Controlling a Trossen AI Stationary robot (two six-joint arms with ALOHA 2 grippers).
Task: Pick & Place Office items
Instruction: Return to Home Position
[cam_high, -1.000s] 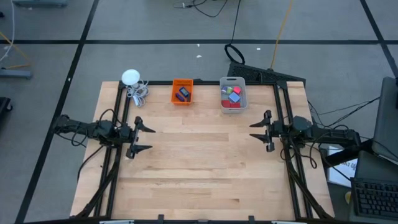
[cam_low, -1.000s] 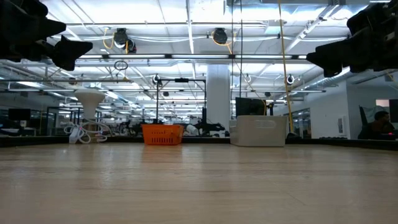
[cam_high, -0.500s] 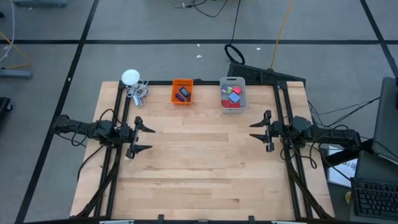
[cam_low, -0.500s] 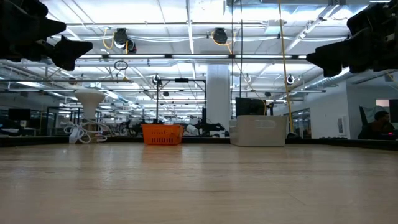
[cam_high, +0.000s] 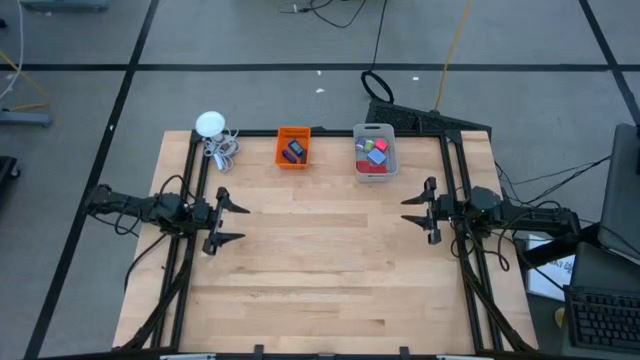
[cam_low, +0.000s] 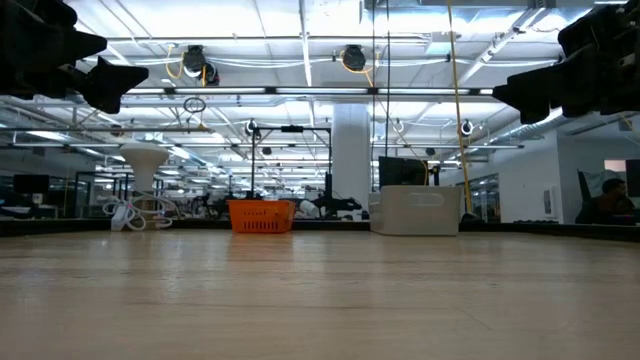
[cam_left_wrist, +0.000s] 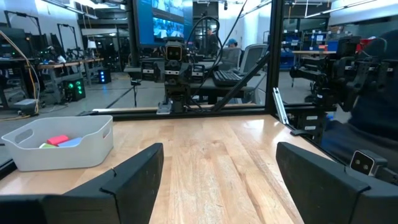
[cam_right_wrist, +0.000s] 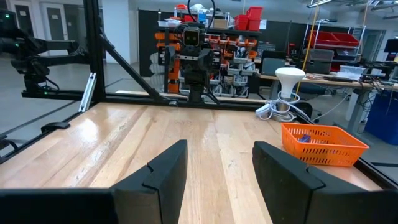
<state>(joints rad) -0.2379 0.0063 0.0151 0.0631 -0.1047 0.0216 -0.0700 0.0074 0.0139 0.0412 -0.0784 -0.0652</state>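
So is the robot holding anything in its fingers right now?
Nothing. The left gripper and right gripper are both open and empty, above the table.

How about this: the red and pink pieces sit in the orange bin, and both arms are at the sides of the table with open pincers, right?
Not quite. The high view shows the red and pink pieces in the clear grey bin, not the orange bin. Both arms are at the sides of the table, left pincer and right pincer open.

White corded gadget (cam_high: 210, 124) just beside orange bin (cam_high: 292, 165)
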